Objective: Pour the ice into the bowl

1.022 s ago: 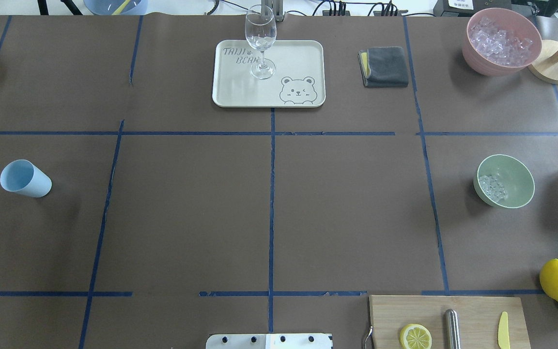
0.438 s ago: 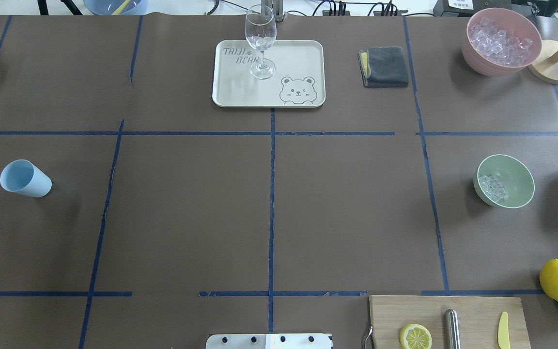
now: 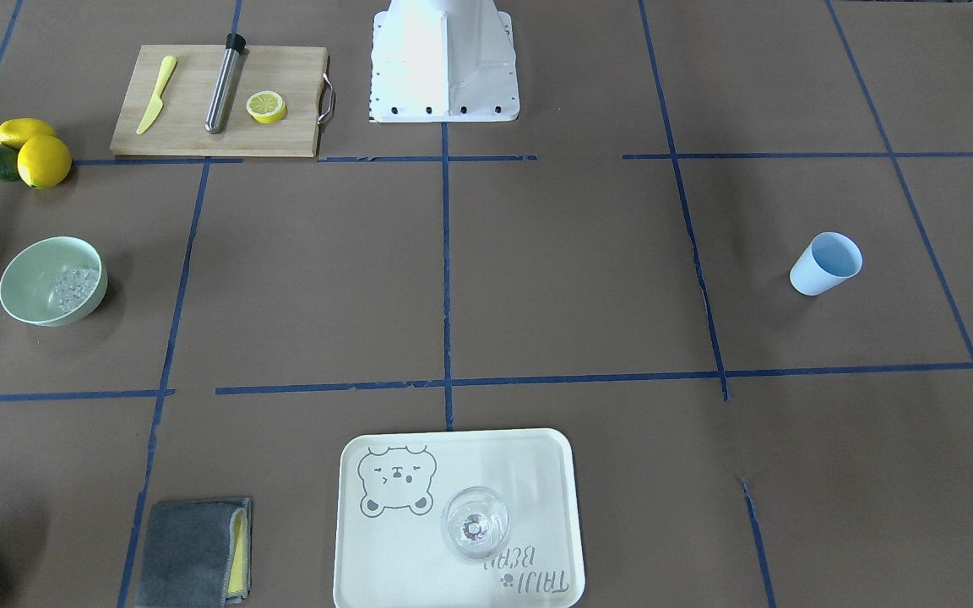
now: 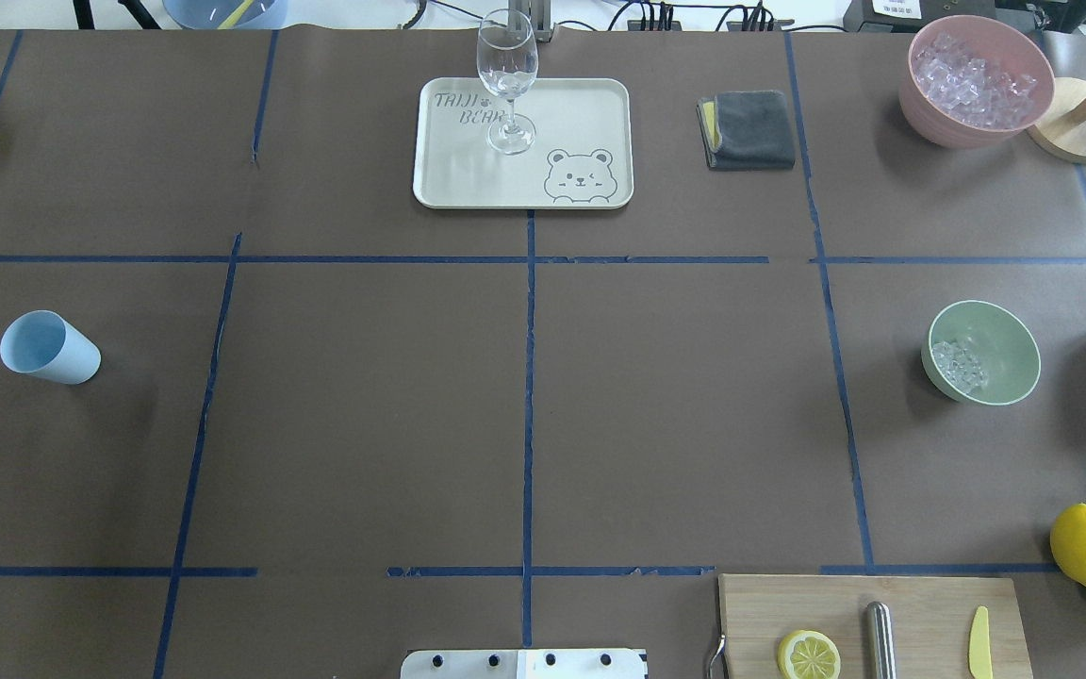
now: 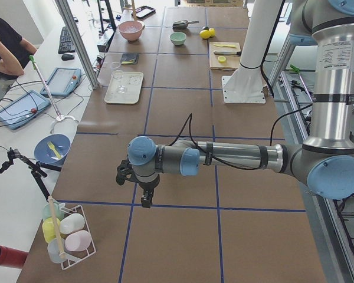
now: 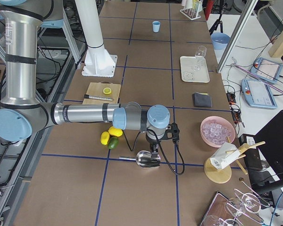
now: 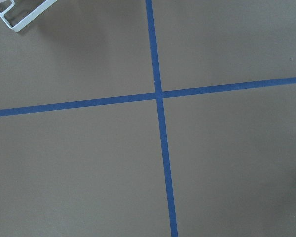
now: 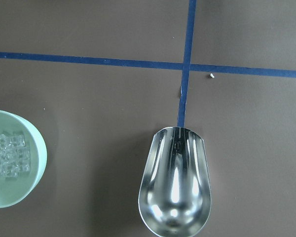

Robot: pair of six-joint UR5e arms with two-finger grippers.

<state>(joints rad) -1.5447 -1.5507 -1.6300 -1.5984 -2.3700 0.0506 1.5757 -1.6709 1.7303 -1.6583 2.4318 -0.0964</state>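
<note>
Covering the surface (image 4: 364,424) was brown paper crossed by blue tape lines (image 4: 528,396). The bowl (image 4: 1010,339) stood near the right edge, about midway between the near and far edges, with the ice (image 4: 961,364) heaped inside against one wall. Farther toward that edge, the right tool (image 6: 154,149) hung well above a metal scoop (image 8: 175,192) on the paper. Whether it was clenched or released could not be told. The left tool (image 5: 146,199) pointed down over a tape crossing near the left edge, its state likewise unclear. A person (image 5: 3,41) was at a side bench with tablets (image 5: 20,109) on it.
</note>
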